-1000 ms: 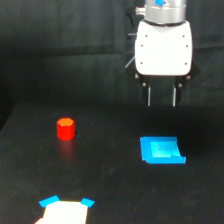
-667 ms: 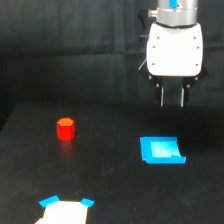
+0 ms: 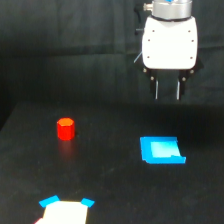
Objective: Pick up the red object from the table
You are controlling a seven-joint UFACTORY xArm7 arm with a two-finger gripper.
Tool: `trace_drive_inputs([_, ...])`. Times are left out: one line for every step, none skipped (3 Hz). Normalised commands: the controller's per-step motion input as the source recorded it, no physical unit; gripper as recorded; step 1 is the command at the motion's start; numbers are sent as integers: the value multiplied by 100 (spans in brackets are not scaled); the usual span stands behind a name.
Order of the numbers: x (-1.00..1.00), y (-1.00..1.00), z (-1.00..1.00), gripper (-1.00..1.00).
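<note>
Gripper (image 3: 167, 90) hanging high, fingers parted and empty, well apart from red object (image 3: 65, 128) on tabletop (image 3: 110, 190); off-centre descent risking toppling it.

The white end effector (image 3: 167, 90) hangs upright, pointing straight down, its two thin fingers parted and empty.

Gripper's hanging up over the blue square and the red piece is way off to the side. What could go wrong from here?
1. The gripper hangs above the blue square, well to the exterior view's right of the red object; descending now would likely meet the square instead.
2. The red object is small and stubby beside the gripper's narrow finger gap; a slightly off-centre approach could knock it over or push it across the table.
</note>
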Motion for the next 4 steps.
trace_drive_inputs([-32,-89,98,-100])
trace_drive_inputs([-64,100,-24,100])
trace_drive_inputs([18,-100,100,84])
trace_drive_inputs([35,-81,51,-93])
